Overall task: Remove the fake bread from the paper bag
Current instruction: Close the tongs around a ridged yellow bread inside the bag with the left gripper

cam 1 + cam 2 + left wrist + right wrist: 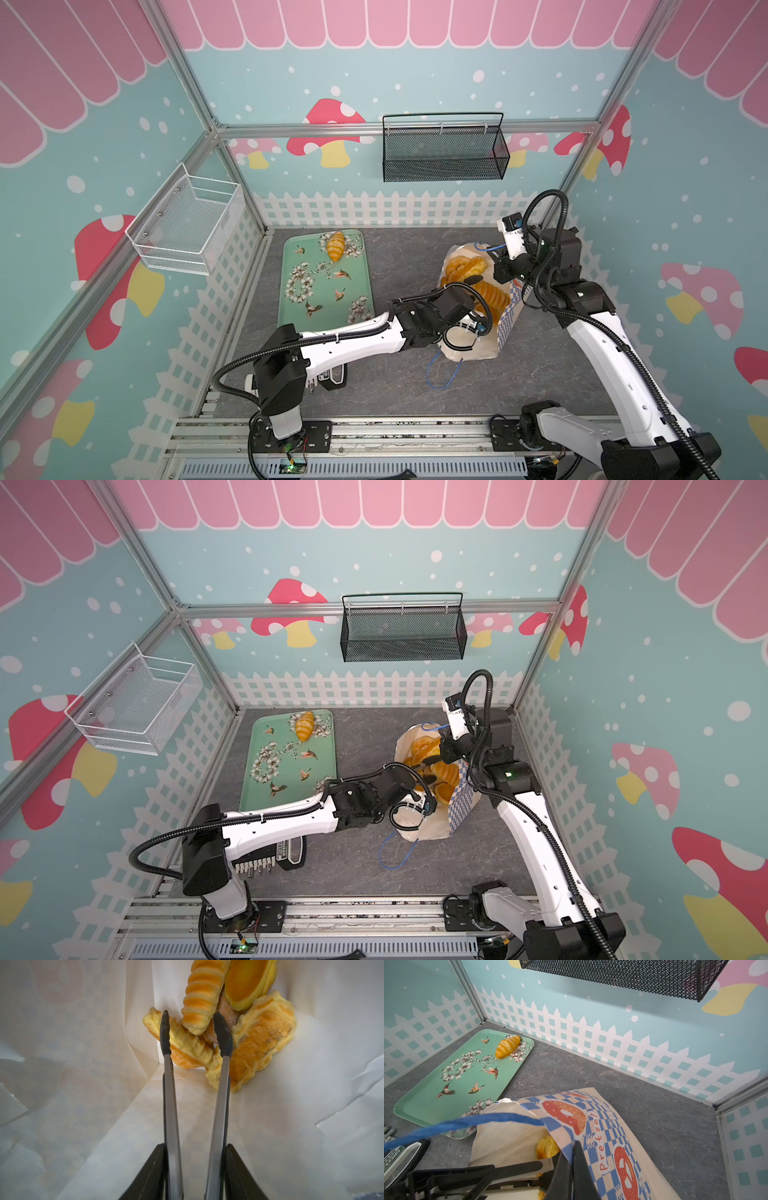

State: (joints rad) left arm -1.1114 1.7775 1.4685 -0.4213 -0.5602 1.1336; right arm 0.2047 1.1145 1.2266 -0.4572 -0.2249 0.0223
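The paper bag stands right of centre with its mouth open. My right gripper is shut on its checkered rim. Several pieces of fake bread lie inside. My left gripper reaches into the bag and is partly open, with metal tongs between its fingers. The tongs' black tips stand apart on either side of the end of a ribbed long loaf, over a flat pastry. Another croissant lies on the green tray.
A black wire-mesh basket hangs on the back wall, a white wire basket on the left wall. One blue cord handle trails on the floor in front of the bag; the other crosses the right wrist view.
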